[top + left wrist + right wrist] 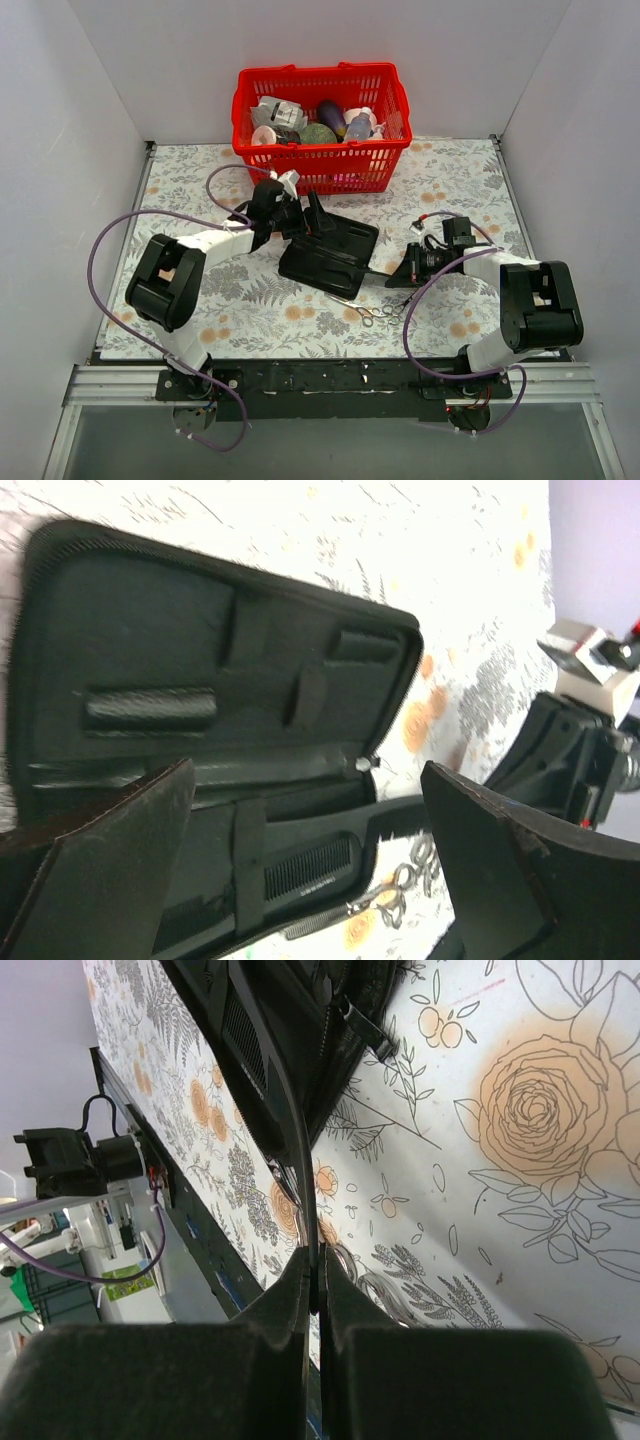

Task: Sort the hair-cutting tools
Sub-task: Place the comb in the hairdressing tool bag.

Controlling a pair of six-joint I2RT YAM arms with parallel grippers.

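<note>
The right gripper point(318, 1280) was clenched on the comb point(300, 1160), just right of the case point(345, 240). The comb looked light and springy, best pinched across its flat sides. The scissors point(380, 315) lay nearer, probably slippery. The left gripper point(305, 820) stood released.

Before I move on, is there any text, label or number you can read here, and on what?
Nothing can be read outright.
On the comb: one short line of white print, too small to read.
On the bottles and packets in the basket: labels blurred.
On the green sign beyond the table: too blurred.
On the case: no text shows.
</note>
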